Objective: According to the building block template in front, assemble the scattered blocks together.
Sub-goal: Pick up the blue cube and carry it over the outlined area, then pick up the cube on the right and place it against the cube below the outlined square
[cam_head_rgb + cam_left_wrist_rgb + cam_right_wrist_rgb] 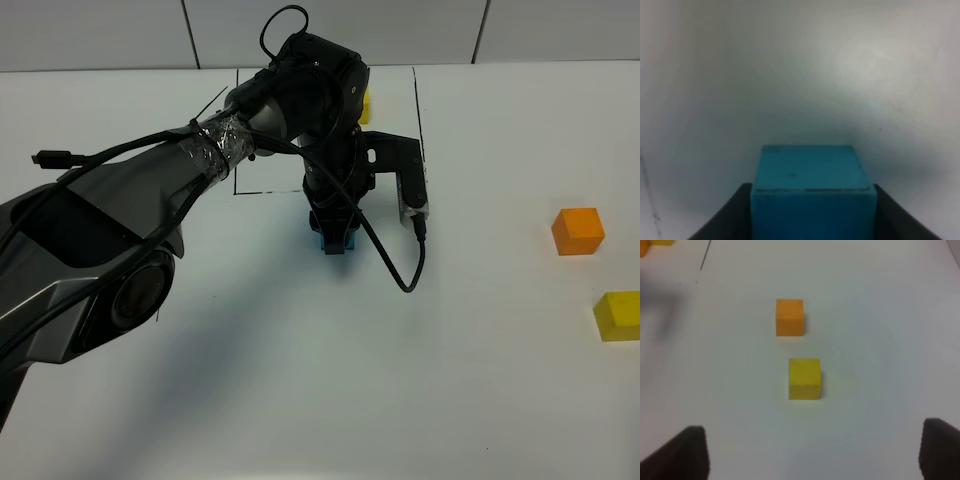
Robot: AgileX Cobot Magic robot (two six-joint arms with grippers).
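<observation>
The left fingers [725,222] are closed tight on the blue cube [812,190], one against each side, down at the worktop [840,75]. The right fingers [690,452] stand wide apart, holding nothing. The yellow cube [804,378] lies ahead of them, and the orange cube [789,316] lies just beyond it.
</observation>
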